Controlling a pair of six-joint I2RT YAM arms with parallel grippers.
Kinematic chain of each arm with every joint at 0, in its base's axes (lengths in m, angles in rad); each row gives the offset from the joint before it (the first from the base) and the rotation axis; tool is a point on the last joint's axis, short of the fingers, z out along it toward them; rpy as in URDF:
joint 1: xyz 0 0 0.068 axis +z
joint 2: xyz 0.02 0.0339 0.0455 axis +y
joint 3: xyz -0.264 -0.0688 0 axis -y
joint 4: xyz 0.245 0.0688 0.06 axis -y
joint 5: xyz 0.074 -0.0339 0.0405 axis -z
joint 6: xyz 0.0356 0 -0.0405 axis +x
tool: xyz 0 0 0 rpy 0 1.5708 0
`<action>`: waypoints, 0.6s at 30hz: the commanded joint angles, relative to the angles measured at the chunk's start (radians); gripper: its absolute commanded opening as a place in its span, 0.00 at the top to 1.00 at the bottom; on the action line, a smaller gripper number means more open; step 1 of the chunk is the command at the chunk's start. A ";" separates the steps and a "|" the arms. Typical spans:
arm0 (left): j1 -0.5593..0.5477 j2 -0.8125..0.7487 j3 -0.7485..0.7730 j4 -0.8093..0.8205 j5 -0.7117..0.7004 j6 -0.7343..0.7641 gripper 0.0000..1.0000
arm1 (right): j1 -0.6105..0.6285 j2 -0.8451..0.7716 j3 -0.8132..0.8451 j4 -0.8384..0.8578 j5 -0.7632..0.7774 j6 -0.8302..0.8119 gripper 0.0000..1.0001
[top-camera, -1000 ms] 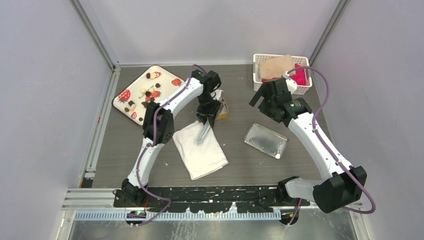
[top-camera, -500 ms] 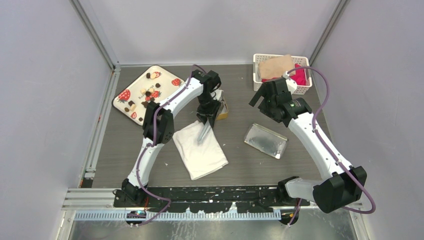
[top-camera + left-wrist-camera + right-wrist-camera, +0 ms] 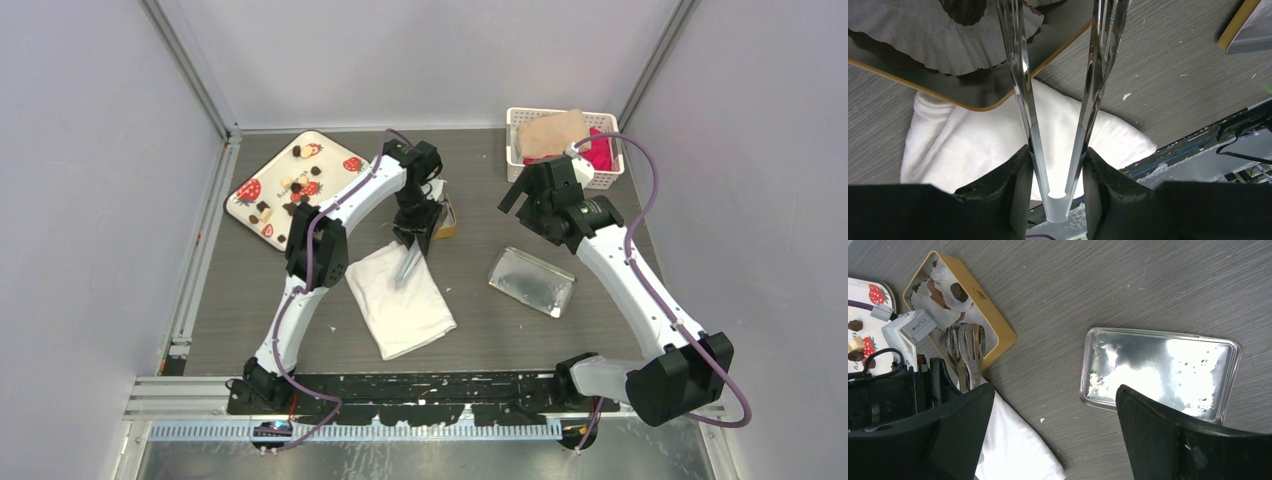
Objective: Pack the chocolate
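Note:
Several chocolate (image 3: 290, 187) lumps lie on the white strawberry tray (image 3: 330, 145) at the back left. A dark chocolate (image 3: 959, 291) sits in a paper cup inside the gold tin (image 3: 1000, 330), and the left wrist view shows one such chocolate (image 3: 965, 7) at its top edge. My left gripper (image 3: 415, 232) is shut on metal tongs (image 3: 1020, 75). The tongs (image 3: 970, 347) have their tips spread over the near end of the gold tin (image 3: 447, 215); I see nothing between them. My right gripper (image 3: 1053, 430) hangs open and empty above the table, between the tin and the silver lid (image 3: 1158, 372).
A white folded cloth (image 3: 400, 300) lies below the tin, under the left gripper. The silver lid (image 3: 532, 282) lies flat right of centre. A white basket (image 3: 515, 135) with tan and pink cloth stands at the back right. Metal frame rails run along the left side.

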 commanded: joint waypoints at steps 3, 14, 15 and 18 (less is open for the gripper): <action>-0.005 -0.071 0.008 -0.017 0.025 -0.008 0.61 | -0.004 -0.031 0.024 0.023 0.010 -0.005 0.04; -0.005 -0.065 0.017 -0.009 0.035 -0.009 0.63 | -0.004 -0.030 0.023 0.022 0.010 -0.005 0.03; -0.005 -0.069 0.019 -0.010 0.034 -0.009 0.65 | -0.005 -0.032 0.022 0.022 0.010 -0.003 0.04; -0.005 -0.081 0.023 -0.003 0.031 -0.008 0.75 | -0.004 -0.031 0.019 0.022 0.010 -0.003 0.04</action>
